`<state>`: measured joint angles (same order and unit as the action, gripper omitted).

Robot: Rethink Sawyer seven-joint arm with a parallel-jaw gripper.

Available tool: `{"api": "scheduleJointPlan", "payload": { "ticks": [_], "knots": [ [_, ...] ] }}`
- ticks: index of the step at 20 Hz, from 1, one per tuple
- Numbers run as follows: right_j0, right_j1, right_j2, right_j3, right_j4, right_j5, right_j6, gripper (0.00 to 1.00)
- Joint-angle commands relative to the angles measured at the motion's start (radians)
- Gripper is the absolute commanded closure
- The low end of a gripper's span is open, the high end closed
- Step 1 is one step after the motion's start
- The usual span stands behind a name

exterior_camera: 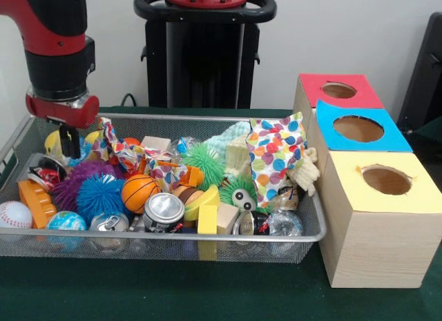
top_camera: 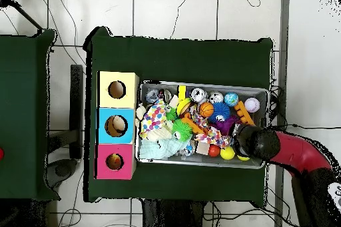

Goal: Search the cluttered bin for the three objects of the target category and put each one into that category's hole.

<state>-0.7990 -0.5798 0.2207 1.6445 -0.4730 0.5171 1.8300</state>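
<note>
Hovering over the wire mesh bin (exterior_camera: 314,231), black gripper (exterior_camera: 68,143) closed; bin still full, sorting apparently unfinished.

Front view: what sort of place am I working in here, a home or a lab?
Most likely a lab test bench: a wire bin of mixed toys and cans sits on a green table beside three wooden boxes with coloured, holed tops.
</note>
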Motion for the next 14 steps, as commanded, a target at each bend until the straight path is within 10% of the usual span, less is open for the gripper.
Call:
{"api": "scheduleJointPlan", "payload": {
  "ticks": [1, 6, 7, 14],
  "knots": [
    [0.063, -0.096, 0.001, 0.07, 0.039, 0.195, -0.003, 1.0],
    [0.042, -0.113, 0.018, 0.103, 0.048, 0.182, -0.022, 1.0],
    [0.032, -0.11, 0.024, 0.11, 0.043, 0.162, -0.031, 0.0],
    [0.015, -0.042, 0.026, 0.066, 0.009, 0.106, -0.037, 0.0]
  ]
}}
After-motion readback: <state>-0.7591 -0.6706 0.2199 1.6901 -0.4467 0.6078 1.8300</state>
